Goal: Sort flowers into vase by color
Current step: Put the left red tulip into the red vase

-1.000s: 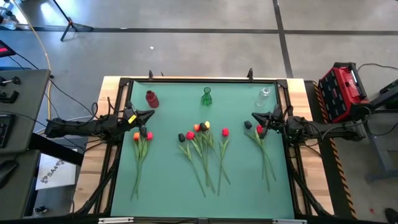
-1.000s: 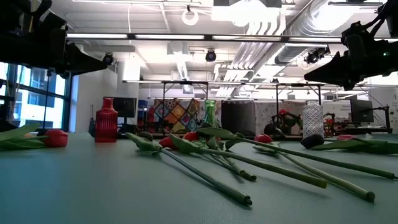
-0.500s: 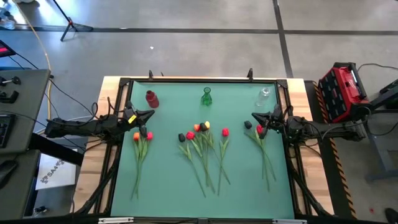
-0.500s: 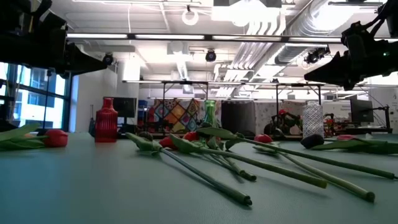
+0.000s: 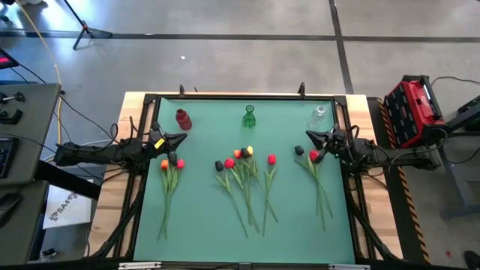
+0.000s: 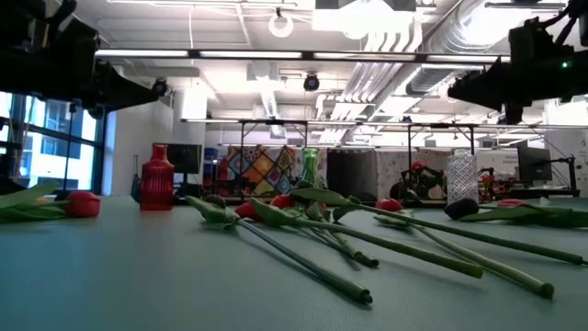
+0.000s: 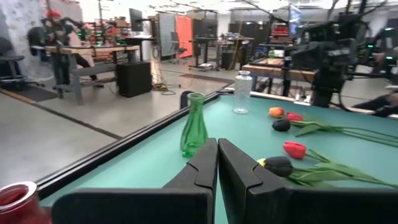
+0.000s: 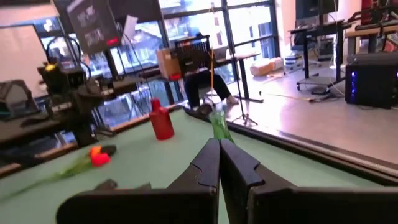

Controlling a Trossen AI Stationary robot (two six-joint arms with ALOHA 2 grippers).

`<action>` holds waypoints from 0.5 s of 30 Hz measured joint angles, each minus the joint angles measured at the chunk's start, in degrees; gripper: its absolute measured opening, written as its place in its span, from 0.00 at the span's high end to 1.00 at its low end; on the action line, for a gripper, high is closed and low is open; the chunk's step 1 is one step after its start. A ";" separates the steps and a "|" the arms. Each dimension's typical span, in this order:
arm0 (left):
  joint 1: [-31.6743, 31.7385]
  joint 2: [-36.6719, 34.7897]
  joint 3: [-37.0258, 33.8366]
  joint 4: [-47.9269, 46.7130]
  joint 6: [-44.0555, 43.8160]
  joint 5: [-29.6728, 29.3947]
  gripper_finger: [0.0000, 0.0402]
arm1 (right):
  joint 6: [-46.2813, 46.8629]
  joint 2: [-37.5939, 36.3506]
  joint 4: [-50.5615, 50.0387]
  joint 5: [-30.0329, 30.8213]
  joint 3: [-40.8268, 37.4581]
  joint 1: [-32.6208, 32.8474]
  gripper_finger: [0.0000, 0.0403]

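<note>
Lying flat on the green table mat, long-stemmed red, orange and black tulip-like flowers await sorting; none stands in the red bottle vase, green glass vase or clear vase. Both grippers hover with fingers closed: left gripper just above two flowers, right gripper beside another pair. Each should open before descending on one stem. Since a second ago, the right gripper rose slightly

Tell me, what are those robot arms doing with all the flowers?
Nothing is being held yet. The flowers all lie flat on the green table, in three loose bunches. Three vases wait empty along the far edge: red vase, green vase and clear vase. The left tool and right tool hover shut at each side, above the table.
</note>
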 joint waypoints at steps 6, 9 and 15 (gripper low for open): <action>0.00 0.00 0.00 0.57 0.84 5.20 1.00 | 3.53 0.02 0.15 -0.75 0.00 0.00 1.00; 0.00 0.00 0.00 1.35 -0.92 6.48 0.99 | 5.47 0.08 0.11 -2.34 0.00 0.00 1.00; 0.00 0.59 0.00 3.35 -2.22 7.15 0.91 | 7.48 2.72 5.04 -7.02 0.00 0.02 0.91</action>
